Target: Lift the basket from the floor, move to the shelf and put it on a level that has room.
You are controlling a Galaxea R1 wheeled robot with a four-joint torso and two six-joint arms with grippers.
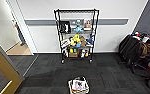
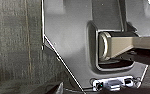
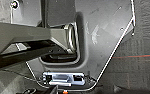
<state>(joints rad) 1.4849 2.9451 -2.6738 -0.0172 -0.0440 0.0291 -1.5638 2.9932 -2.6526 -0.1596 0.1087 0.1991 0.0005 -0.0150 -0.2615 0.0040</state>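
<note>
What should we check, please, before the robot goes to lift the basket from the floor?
1. Basket on the floor, close in front of the robot: ok.
2. Basket free of load: not ok, printed items lie in it.
3. Top level of the shelf has room: ok, looks bare.
4. Lower tiers have room: not ok, cluttered.
5. Carpet between basket and shelf unobstructed: ok.
6. Gripper fingers ready: cannot tell.

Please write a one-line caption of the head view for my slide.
A cream basket sits on dark carpet floor facing a black wire shelf with cluttered lower tiers and a bare top level.
</note>
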